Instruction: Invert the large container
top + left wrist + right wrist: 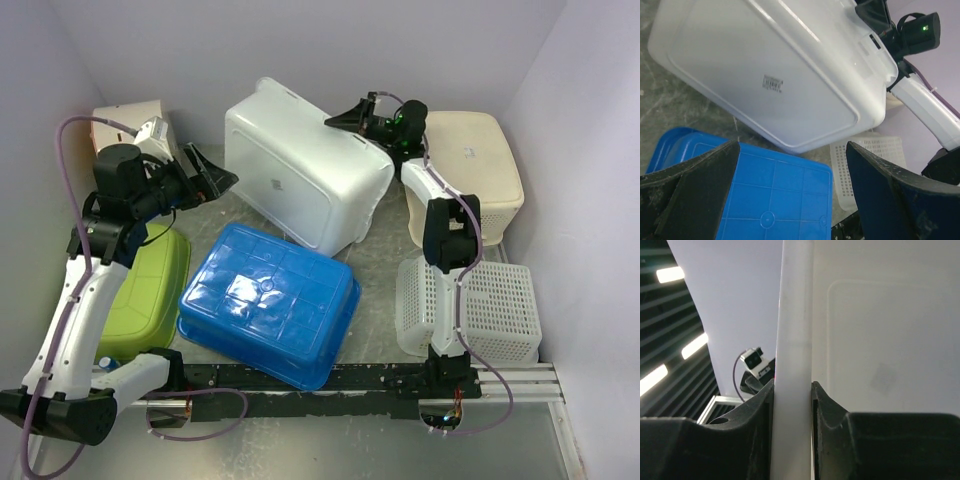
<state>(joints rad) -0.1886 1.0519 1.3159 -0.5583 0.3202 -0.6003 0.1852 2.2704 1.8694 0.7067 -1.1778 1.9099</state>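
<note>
The grey table [385,300] carries an inverted blue bin [270,300] near its centre. A green bin [150,290] lies at the left edge and a perforated basket [500,310] at the right edge. A cream bin [480,170] sits in the far right corner. The large white container [300,180] stands tilted toward the far edge.

Blue tub [268,300] sits between green tub [150,285] and basket [495,310].

The large white container [300,180] stands tipped on the counter [385,300], its labelled base facing the camera. The right end effector [350,118] meets its upper rim, and the left end effector [214,170], fingers spread, sits just beside its left wall. An overturned blue bin [270,300] lies just in front, with a green bin [150,280] at left and a lattice basket [490,310] and beige bin [470,170] at right.
</note>
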